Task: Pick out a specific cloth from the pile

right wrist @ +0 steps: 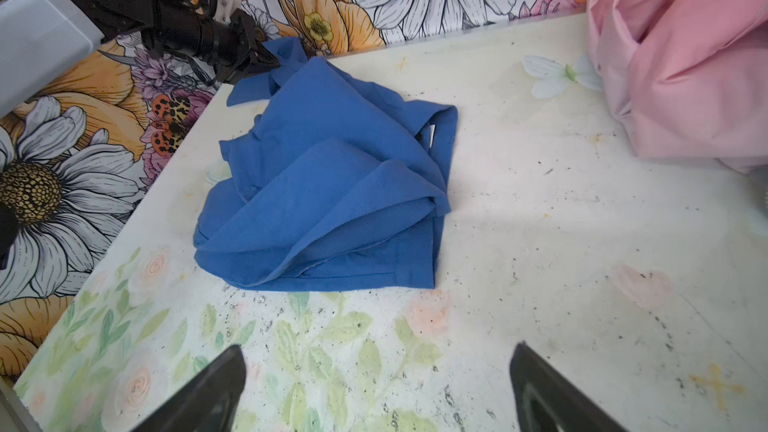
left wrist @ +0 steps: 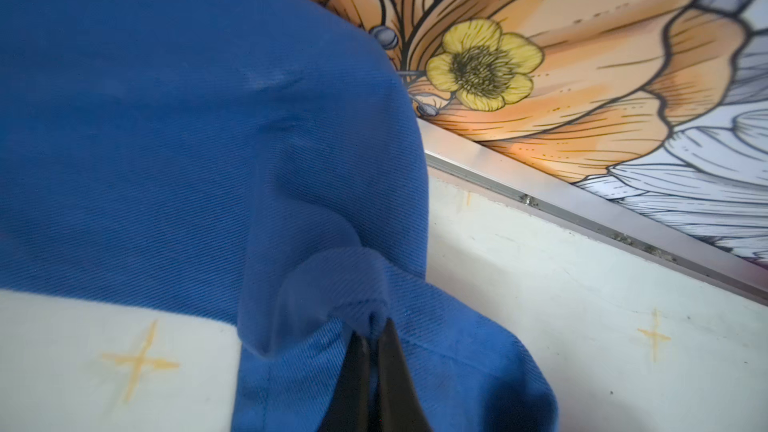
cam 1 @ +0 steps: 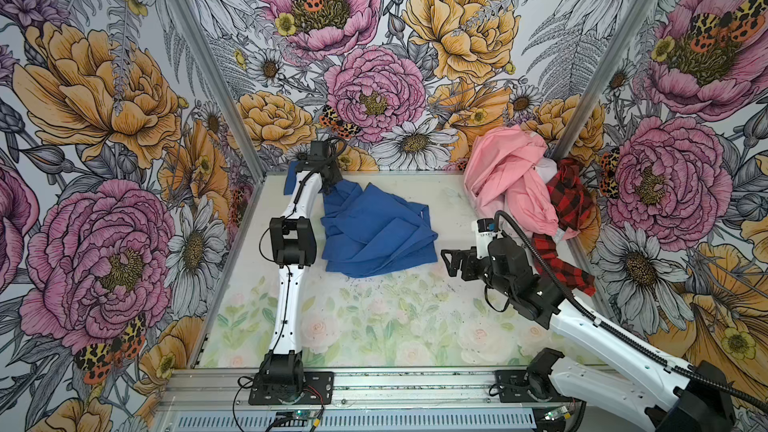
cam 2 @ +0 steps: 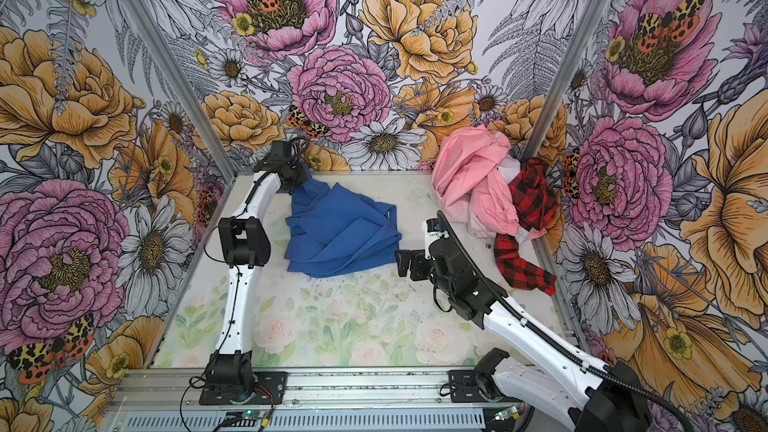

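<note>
Well apart from the pile (cam 1: 511, 184) (cam 2: 478, 184), the blue cloth (cam 1: 374, 234) (cam 2: 340, 234) lies by itself on the desk (cam 1: 374, 326), with bare surface between the two. We see the left jaws closed tight on a bunched fold of the cloth (left wrist: 166, 139), at the corner farthest from the pile. The left arm (cam 1: 291, 276) reaches along the cloth's far side to that corner. The right jaws stand wide open and hold nothing. They hang over the desk just off the cloth's nearest corner to the pile, apart from both.

The cloth (right wrist: 324, 184) is a loose, layered heap. Its long axis runs on a slant, from the pinched narrow tip by the back wall to a broad hemmed end nearer the front. The folds fan out from the tip.

The pinched tip sits close to the metal rail (left wrist: 582, 209) at the foot of the back wall. The pile, pale pink garment (right wrist: 685, 76) and red-and-black checked shirt (cam 1: 565, 197), is pressed into the back corner against the walls. On the pile's front side, past the cloth's hem, the desk lies open.
</note>
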`<act>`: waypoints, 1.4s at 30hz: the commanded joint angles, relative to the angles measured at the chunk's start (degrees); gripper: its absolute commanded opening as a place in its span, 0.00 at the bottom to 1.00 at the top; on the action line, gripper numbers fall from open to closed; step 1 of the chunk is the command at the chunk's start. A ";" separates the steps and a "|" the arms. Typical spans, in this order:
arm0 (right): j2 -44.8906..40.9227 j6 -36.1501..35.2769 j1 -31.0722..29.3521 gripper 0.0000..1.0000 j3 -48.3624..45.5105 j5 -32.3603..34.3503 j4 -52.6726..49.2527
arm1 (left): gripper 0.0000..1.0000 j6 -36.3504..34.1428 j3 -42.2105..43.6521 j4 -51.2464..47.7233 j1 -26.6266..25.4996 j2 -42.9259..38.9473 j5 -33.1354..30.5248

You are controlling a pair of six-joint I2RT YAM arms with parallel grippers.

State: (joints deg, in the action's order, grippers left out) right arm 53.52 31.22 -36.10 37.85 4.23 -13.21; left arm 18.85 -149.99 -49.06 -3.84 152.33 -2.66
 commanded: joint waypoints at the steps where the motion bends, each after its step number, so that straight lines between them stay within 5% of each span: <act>1: -3.61 1.18 -0.47 0.99 -2.08 0.34 1.35 | 0.00 -9.85 5.53 4.73 -5.05 -16.61 -17.38; 5: -8.46 2.87 -0.70 0.99 -4.22 0.38 1.27 | 0.00 -15.10 22.83 16.93 -9.09 -31.94 -20.88; 13: -16.91 4.21 -0.79 0.99 -8.41 1.93 -2.28 | 0.00 -14.87 43.00 14.40 -22.03 -52.33 -15.79; 17: -17.39 4.24 -0.74 0.99 -8.61 1.31 -3.70 | 0.00 -9.67 54.21 15.35 -27.07 -58.02 -1.84; 21: -16.65 3.61 -0.66 0.99 -8.69 2.03 -3.70 | 0.00 -4.72 62.05 20.24 -28.86 -58.70 18.97; 29: -11.82 1.95 -0.64 0.99 -6.65 2.49 -3.37 | 0.00 -0.19 63.32 22.95 -28.39 -42.68 46.71; 35: -12.95 2.52 -0.65 0.99 -7.16 2.54 -3.34 | 0.02 -3.73 62.33 16.09 -28.48 -39.52 26.17; 36: -13.45 2.61 -0.64 0.99 -7.25 2.70 -3.32 | 0.29 -5.32 62.83 16.18 -28.97 -41.42 24.37; 37: -13.72 2.56 -0.64 0.99 -7.48 2.91 -3.32 | 0.39 -6.86 63.42 16.19 -29.40 -43.88 22.16; 42: -12.47 1.85 -0.49 0.99 -7.18 3.50 -3.31 | 0.70 -10.05 67.94 16.24 -29.14 -60.31 13.32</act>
State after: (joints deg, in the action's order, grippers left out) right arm 40.58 34.00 -36.47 29.63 6.39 -16.51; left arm 11.97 -83.13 -33.71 -33.23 102.28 18.22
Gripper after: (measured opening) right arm 0.995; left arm 0.673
